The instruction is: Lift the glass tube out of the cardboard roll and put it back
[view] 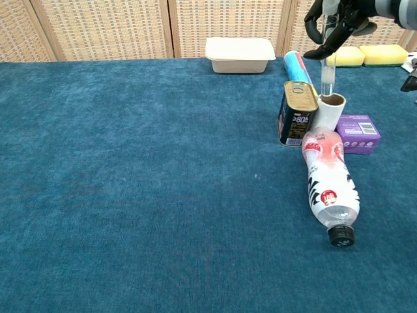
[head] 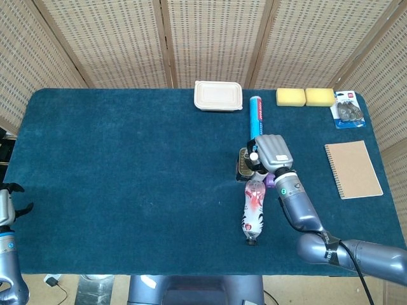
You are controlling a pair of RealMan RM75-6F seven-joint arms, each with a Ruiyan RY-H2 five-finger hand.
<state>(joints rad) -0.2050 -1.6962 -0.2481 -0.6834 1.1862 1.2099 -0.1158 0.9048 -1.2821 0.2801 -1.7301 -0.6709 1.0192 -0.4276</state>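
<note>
1. Chest view shows the right robot hand (view: 342,19) high at the top edge, its dark fingers pinching the middle of the clear, upright glass tube (view: 326,73).
2. The tube hangs nearly vertical, and its rounded lower end sits just above the rim of the short white cardboard roll (view: 330,111), slightly toward the roll's left edge. I judge it lifted clear, with the return still to be done.
3. The roll stands upright on the blue carpeted tabletop (view: 143,182), touching or just beside a dark rectangular tin can (view: 298,115) on its left, with a small purple box (view: 359,134) on its right and a clear plastic bottle with a red-and-white label (view: 328,182) lying in front.
4. Risk: since the tube tip looks off-centre, a straight descent could land it on the rim, tipping the light roll or pushing it against the purple box.
5. Risk: the pinch is only around the tube's middle, so any contact below could swing the smooth glass or let it slip.
6. In the head view, the right robot hand's grey back hides the roll's mouth, so alignment is hard to judge from there.
7. The left robot hand (head: 7,202) rests at the tabletop's far left edge, fingers spread and holding nothing.
</note>
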